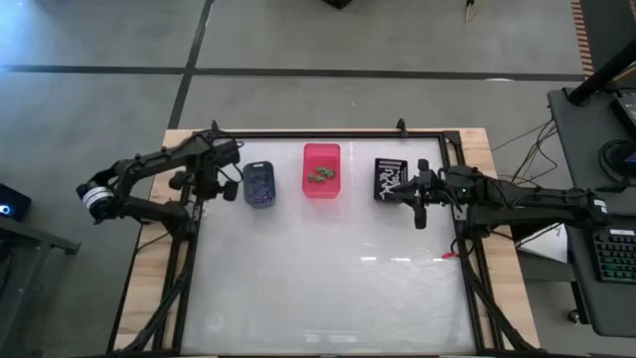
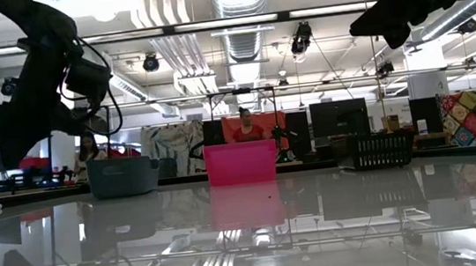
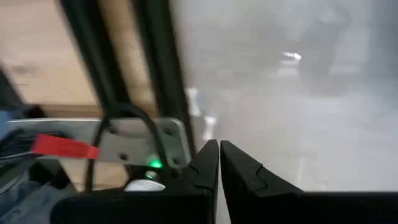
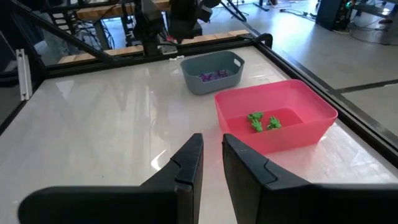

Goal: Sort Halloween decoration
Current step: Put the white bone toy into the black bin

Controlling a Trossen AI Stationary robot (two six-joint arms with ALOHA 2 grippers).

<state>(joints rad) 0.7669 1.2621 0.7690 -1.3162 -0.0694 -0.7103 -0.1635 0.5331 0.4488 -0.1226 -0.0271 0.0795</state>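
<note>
The left gripper (image 1: pixel 231 185), pressed together and empty, hung beside the blue-grey plastic bin (image 1: pixel 258 183) of purple trinkets (image 4: pixel 213 75). The right gripper (image 1: pixel 418 215), fingers slightly apart and holding nothing, hovered near the black bin (image 1: pixel 392 179); green trinkets (image 4: pixel 262 121) lay in the pink bin (image 4: pixel 273 118).

Bright ceiling lamps (image 2: pixel 151 62) light the room evenly from above. The glossy counter (image 1: pixel 328 278) mirrors them as pale glare at lower centre. The left wrist view is heavily blurred; shadows are faint.
</note>
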